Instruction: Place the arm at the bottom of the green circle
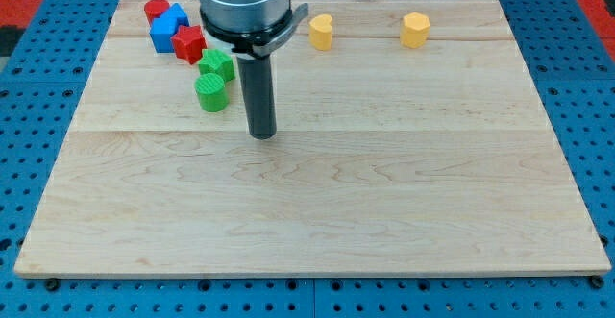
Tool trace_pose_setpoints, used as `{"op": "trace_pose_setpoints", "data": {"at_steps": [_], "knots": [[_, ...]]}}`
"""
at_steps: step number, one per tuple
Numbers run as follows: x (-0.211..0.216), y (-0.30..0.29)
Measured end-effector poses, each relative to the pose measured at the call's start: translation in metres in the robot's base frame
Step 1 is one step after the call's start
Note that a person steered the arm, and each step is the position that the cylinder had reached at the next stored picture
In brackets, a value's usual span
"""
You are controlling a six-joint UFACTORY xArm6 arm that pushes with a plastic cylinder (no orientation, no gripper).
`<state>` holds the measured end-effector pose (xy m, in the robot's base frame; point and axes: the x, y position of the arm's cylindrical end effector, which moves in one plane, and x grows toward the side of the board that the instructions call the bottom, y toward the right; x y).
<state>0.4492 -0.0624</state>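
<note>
The green circle (211, 92) stands on the wooden board (317, 203) at the upper left. A second green block (218, 64) of unclear shape touches it just above. My tip (261, 134) rests on the board to the right of the green circle and a little below it, with a small gap between them. The rod rises from the tip to the arm's grey body (244, 6) at the view's top.
A red star (189, 42), a blue block (167, 29) and a red circle (156, 11) cluster at the top left. A yellow heart (320, 31) and a yellow hexagon (414, 29) stand along the top edge.
</note>
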Motion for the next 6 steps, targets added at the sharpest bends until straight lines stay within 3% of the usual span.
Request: {"op": "trace_pose_setpoints", "data": {"at_steps": [6], "knots": [[0.004, -0.090]]}}
